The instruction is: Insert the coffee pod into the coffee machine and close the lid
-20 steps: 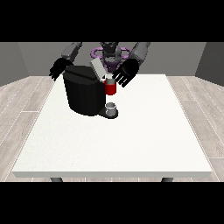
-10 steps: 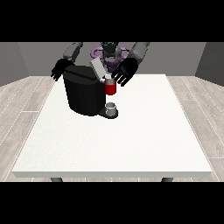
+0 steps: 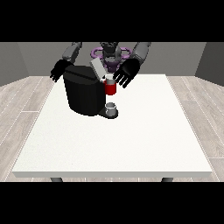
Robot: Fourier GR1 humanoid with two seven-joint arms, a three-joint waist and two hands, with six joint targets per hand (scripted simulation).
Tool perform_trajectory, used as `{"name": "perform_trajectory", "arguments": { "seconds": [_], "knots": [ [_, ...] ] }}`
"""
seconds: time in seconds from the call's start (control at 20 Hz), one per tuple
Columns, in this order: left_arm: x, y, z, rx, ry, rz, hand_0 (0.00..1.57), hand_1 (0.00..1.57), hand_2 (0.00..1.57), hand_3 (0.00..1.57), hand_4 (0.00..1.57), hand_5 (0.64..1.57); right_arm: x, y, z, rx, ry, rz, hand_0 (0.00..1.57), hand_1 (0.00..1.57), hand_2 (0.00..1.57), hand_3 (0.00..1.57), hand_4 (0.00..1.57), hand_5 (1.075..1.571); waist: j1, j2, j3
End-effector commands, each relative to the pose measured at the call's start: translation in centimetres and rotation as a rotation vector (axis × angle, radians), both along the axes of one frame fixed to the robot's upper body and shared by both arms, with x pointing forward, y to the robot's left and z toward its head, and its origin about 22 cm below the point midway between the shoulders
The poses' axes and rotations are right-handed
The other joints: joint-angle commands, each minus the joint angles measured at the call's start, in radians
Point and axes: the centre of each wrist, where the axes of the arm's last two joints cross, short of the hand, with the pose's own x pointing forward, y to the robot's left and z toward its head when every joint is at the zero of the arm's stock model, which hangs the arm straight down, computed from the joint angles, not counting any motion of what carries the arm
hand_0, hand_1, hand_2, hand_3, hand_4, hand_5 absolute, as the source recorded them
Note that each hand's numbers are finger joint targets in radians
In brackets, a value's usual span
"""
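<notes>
Coffee machine stands on the table toward its far edge, nearer the far corner at the view's left. Lid is raised and tilted back. The red part at the brew head is probably the pod holder; whether the coffee pod is seated there, I cannot tell. A small cup sits on the drip base below.

Hand at the view's right: fingers spread, straight, holding nothing, just beside the lid and above the red part. The lid lies toward the view's left from those fingers, its long axis slanting up and away.

Hand at the view's left: fingers relaxed, empty, beyond the machine's far side; farther from the lid.

Judgement: the nearer hand suits the lid push.
</notes>
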Motion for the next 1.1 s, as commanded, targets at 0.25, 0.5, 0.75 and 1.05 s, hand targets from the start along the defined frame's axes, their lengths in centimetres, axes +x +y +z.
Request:
{"name": "perform_trajectory", "arguments": {
  "seconds": [0.25,0.5,0.75,1.05],
  "knots": [
    [-0.1,1.1,-0.1,0.099,0.037,0.016,0.00,0.00,0.00,0.00,0.00,1.571,0.1,0.0,0.3,-0.017,0.018,0.016,0.00,0.00,0.00,0.00,0.41,1.571,-0.019,0.002,-0.0011],
    [-0.1,-0.2,-1.1,0.096,0.066,-0.036,0.00,0.00,0.00,0.00,0.00,1.571,0.0,-0.8,-1.2,0.014,0.035,-0.044,0.00,0.00,0.00,0.00,0.35,1.571,0.025,-0.040,-0.0009],
    [-0.4,0.8,-2.6,0.091,0.111,-0.033,0.00,0.00,0.00,0.00,0.00,1.571,-1.1,-0.6,-2.7,0.003,0.086,-0.036,0.00,0.00,0.00,0.00,0.39,1.571,0.041,-0.085,-0.0011],
    [-0.6,-0.6,-4.5,0.034,0.138,-0.063,0.00,0.00,0.00,0.00,0.00,1.571,-0.9,-2.2,-3.1,0.012,0.142,-0.079,0.00,0.00,0.00,0.00,0.36,1.571,0.086,-0.147,-0.0012]
  ]
}}
